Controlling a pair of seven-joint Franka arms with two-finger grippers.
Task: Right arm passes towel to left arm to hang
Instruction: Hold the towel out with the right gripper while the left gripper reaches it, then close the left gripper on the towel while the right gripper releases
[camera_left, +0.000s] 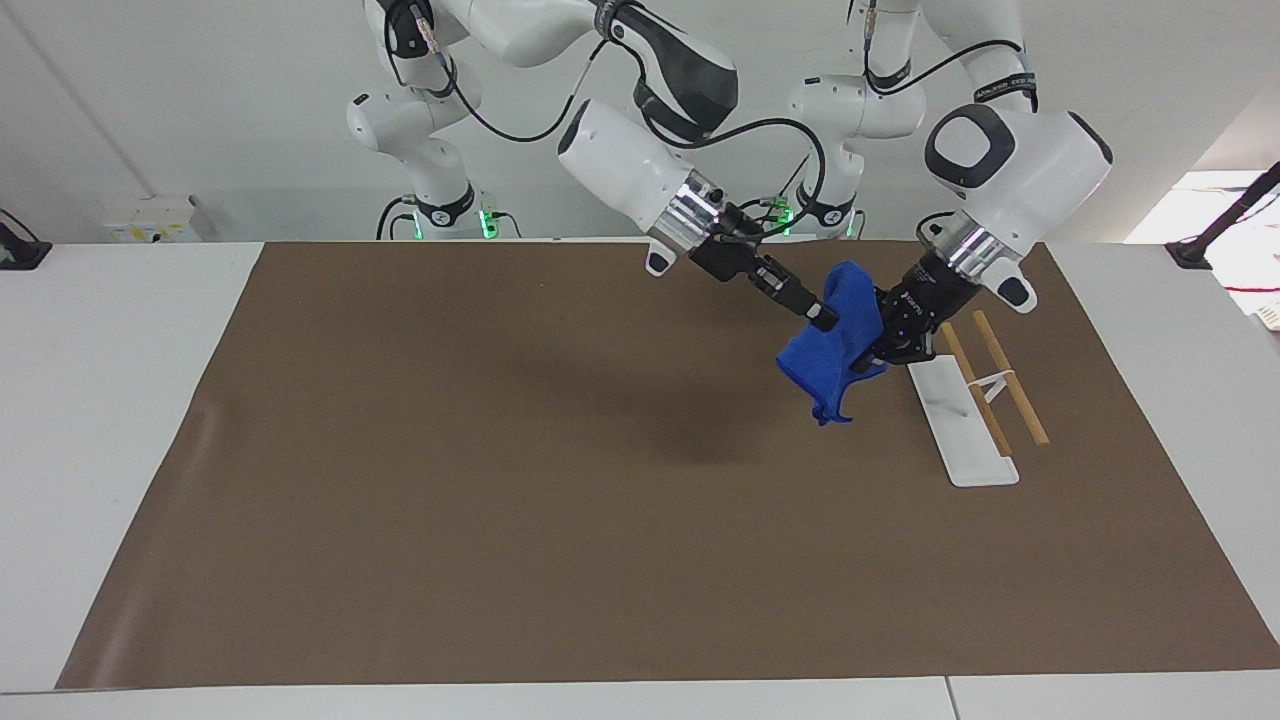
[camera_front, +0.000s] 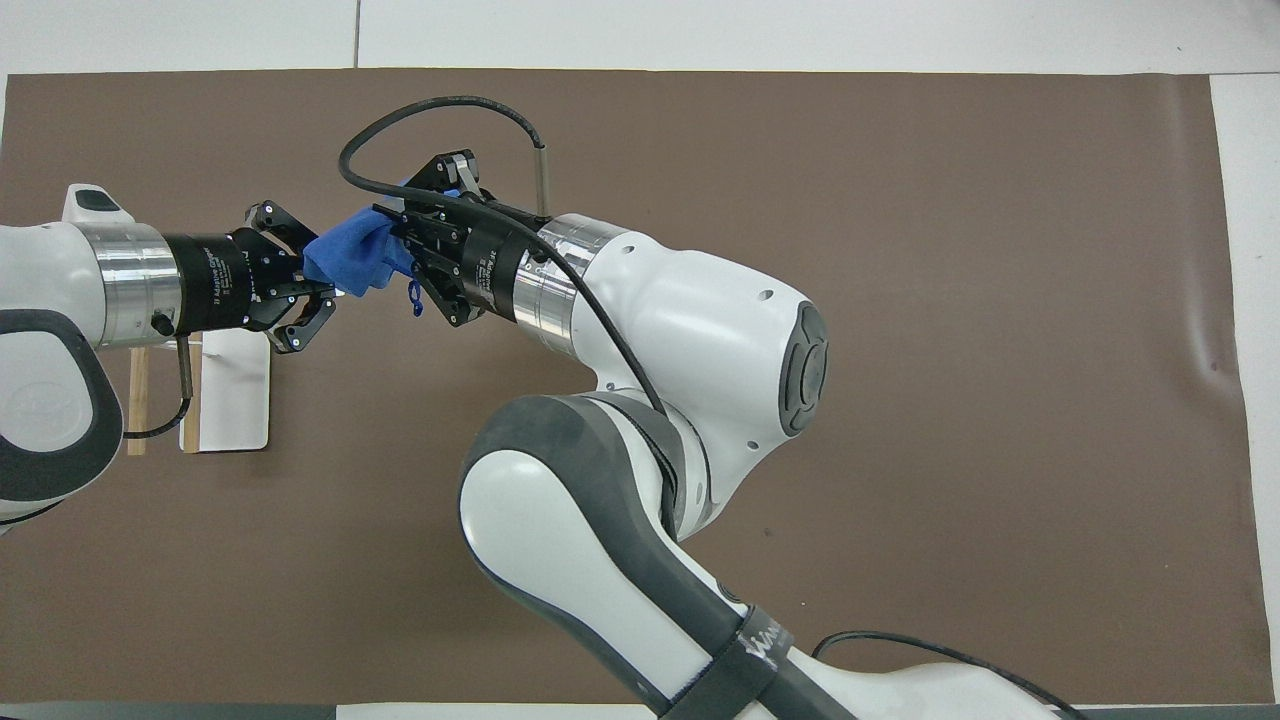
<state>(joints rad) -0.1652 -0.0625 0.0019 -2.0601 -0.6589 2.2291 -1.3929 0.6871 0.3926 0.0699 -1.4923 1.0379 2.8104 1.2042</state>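
Towel (camera_left: 835, 340) gripped by right jaws (camera_left: 822, 318), left jaws (camera_left: 880, 345) seemingly closed on it

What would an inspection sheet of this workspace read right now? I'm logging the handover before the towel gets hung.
Surface: brown mat over a white table, flat.
Job's things: blue towel held in the air over the mat, beside the towel rack, which has a white base and wooden bars and stands toward the left arm's end.
Clutter: nothing seen.
Grippers: right gripper shut on the towel's upper part; left gripper closed in on the towel's edge nearest the rack, grip not certain.
Cables: black cable loops above the right arm's wrist.
Surroundings: the two working arms' bases with green lights by the wall.
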